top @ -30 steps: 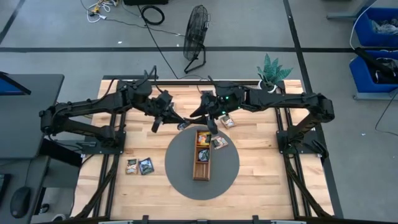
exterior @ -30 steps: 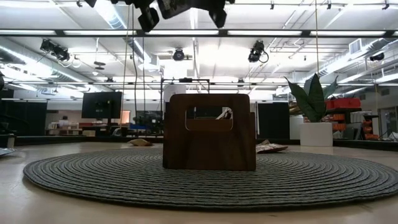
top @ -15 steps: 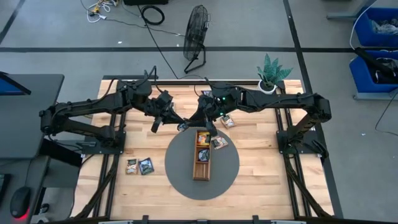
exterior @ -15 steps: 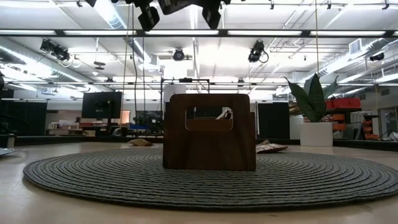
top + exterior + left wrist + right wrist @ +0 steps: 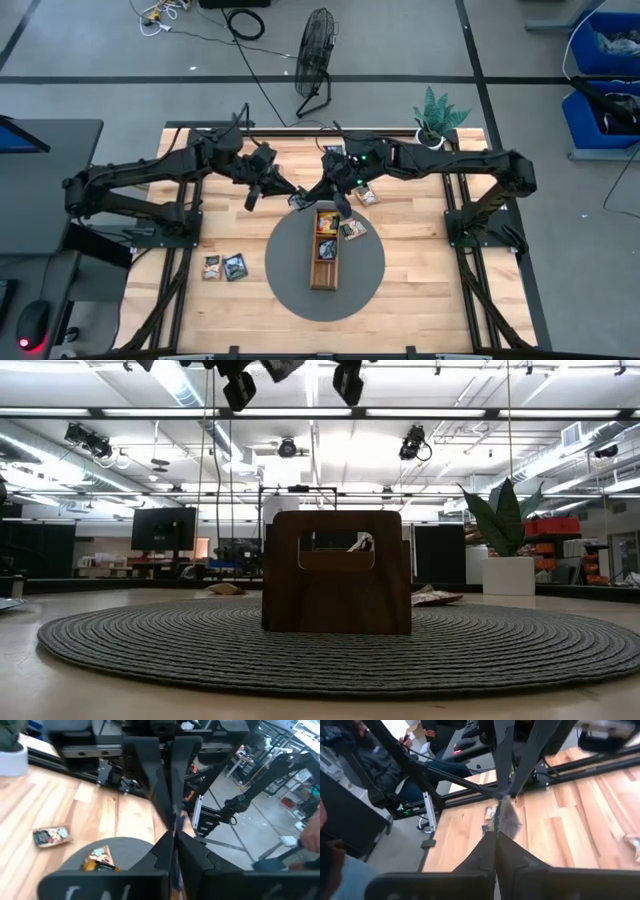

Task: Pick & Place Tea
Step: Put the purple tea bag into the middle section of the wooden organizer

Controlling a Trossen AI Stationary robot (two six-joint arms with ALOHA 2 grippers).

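Both end effectors meet in mid-air over the far-left edge of the round mat [image 5: 360, 285], just off the far end of the tray [image 5: 322, 270], and they're both on the same sachet [image 5: 298, 201]. The left end effector [image 5: 290, 196] comes in from the left and the right end effector [image 5: 306, 198] from the right, tips pretty much nose to nose. In the right wrist view the right one is clamped tight, with the sachet's thin edge coming straight out from between its tips. In the left wrist view the left one's fingers [image 5: 192, 851] are just starting to open around that thin edge, letting go while the right one holds it. The sachet is held edge-on to both wrist cameras, flat faces toward the finger pads, standing up rather than lying flat. It's square, so there's no real long axis to call, and its colour is too blurry to tell. It's up off the desk [image 5: 420, 290], not in the tray. The tray's long axis runs front to back across the mat, and there are a couple of sachets in its far compartments. One more sachet [image 5: 352, 229] sits on the mat right beside the tray, another [image 5: 366, 195] is on the desk just past the mat, and two [image 5: 224, 267] lie side by side on the desk well off to the left.
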